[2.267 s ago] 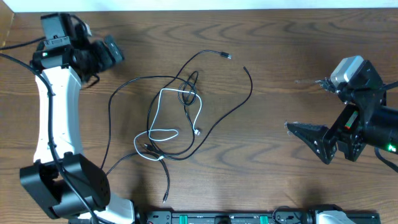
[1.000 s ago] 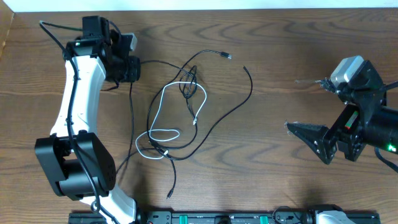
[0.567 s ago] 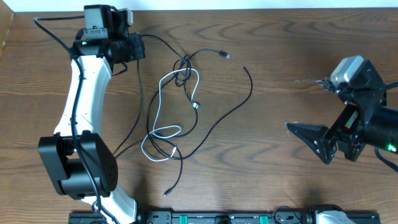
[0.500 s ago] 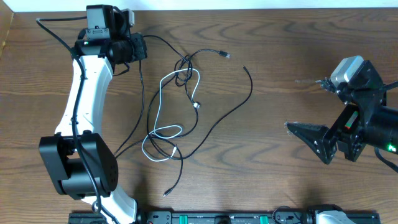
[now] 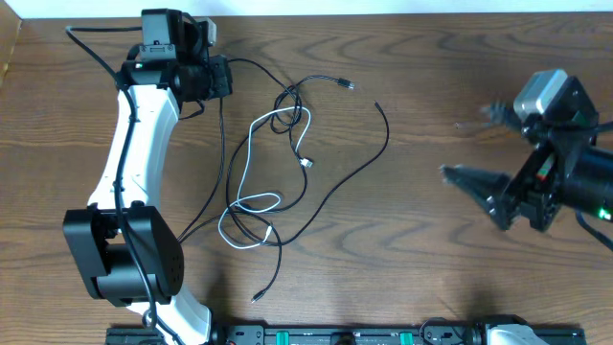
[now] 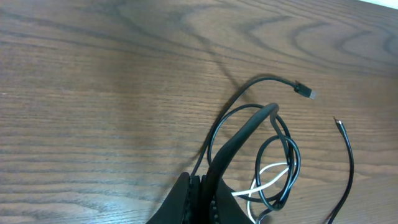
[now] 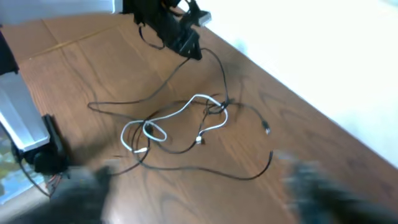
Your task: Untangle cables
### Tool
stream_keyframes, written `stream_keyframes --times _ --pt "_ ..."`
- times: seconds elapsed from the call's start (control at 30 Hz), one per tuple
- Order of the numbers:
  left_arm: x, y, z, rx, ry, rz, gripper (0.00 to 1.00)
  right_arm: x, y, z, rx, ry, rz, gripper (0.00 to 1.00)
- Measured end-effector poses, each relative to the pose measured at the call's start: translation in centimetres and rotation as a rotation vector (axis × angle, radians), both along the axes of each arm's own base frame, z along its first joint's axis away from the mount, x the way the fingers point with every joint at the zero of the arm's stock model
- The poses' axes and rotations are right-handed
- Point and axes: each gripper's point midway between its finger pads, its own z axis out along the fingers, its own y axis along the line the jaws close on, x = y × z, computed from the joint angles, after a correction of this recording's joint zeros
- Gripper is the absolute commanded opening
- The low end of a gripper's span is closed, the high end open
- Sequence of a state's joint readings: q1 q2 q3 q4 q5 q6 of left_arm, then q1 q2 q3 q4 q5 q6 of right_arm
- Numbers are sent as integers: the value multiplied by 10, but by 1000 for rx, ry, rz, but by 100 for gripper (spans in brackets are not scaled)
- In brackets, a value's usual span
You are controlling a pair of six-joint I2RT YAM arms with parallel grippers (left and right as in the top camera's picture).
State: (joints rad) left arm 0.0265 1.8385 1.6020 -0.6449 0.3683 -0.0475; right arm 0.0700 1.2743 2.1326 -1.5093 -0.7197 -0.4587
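The cables lie in a loose tangle mid-table. A white cable (image 5: 244, 153) loops through several thin black ones, and one plug tip (image 5: 347, 85) points to the far side. My left gripper (image 5: 220, 79) is at the far left, shut on a black cable (image 5: 221, 129) that trails toward the front. In the left wrist view that black cable (image 6: 242, 134) runs out from between the shut fingers (image 6: 186, 199), beside the white cable (image 6: 270, 171). My right gripper (image 5: 469, 144) hovers open and blurred at the right, well clear of the tangle (image 7: 186, 118).
A long black cable (image 5: 386, 139) curves out to the tangle's right. Another loose end (image 5: 255, 299) lies near the front. A black equipment rail (image 5: 335, 335) runs along the front edge. The table's far edge (image 5: 383, 13) is close behind the left gripper. My left arm (image 7: 25, 124) stands at the left.
My left gripper has moved farther back and slightly right, dragging the black cable and stretching the tangle with it. The right arm has just started moving toward the far side, still open.
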Motion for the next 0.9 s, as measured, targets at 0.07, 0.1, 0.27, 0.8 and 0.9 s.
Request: stream_keyframes --times 0.07,0.1,0.27,0.8,0.9 --pt "0 0 0 1 0 -1 7 10 0 0 7 7 -16 99" --pt "0 0 0 1 1 -1 7 17 -2 -3 5 22 -31 99" --pt "0 0 0 2 1 -3 7 75 -3 -26 0 117 -105 99" --pt "-4 -18 5 -181 59 73 7 294 120 -275 44 515 -65 54" --pt "-4 -20 6 -222 77 101 7 295 148 -302 72 562 -20 52"
